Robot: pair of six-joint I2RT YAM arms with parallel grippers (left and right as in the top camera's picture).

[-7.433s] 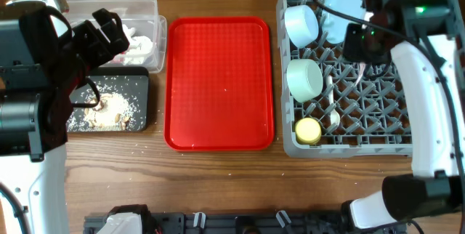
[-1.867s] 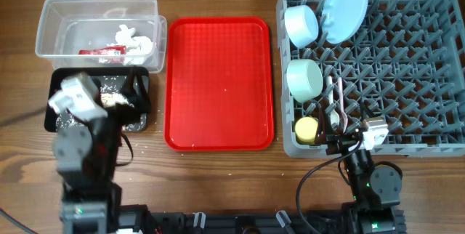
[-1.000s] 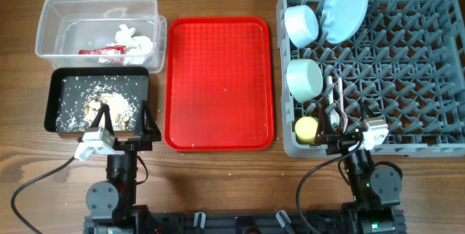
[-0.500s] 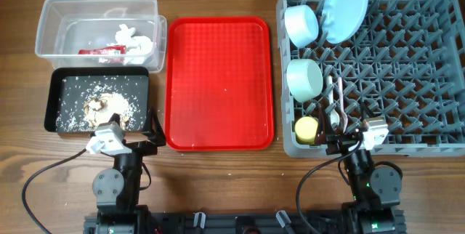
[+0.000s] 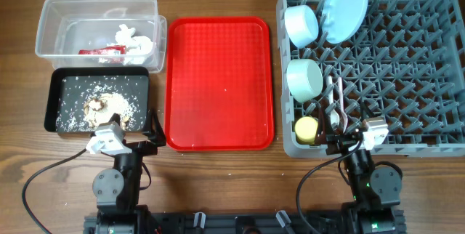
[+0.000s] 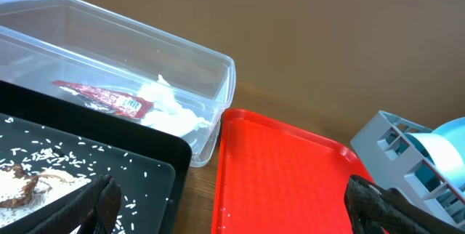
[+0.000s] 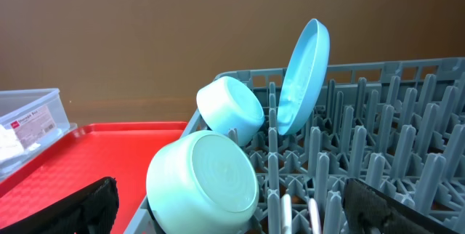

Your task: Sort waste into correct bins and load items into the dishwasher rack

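Low at the near edge of the wooden table (image 5: 218,183): left pincer (image 6: 232,194) and right pincer (image 7: 231,198), each spread wide, gripping nothing. Inside the clear plastic rectangular tub (image 5: 51,16): small red wrapper (image 5: 98,50) beside crumpled white tissue (image 5: 134,41). Scattered in the shallow black rectangular tray (image 5: 52,103): beige-white food scraps (image 5: 105,105). Between bins and rack: flat red serving tray (image 5: 218,81). Standing in the large grey plastic dishwasher rack (image 5: 407,59), along its left side: pale blue round plate (image 5: 345,5) on edge, pale blue bowl (image 5: 301,25), mint green bowl (image 5: 304,79), small yellow cup (image 5: 308,129), white plastic spoon and fork (image 5: 339,99)
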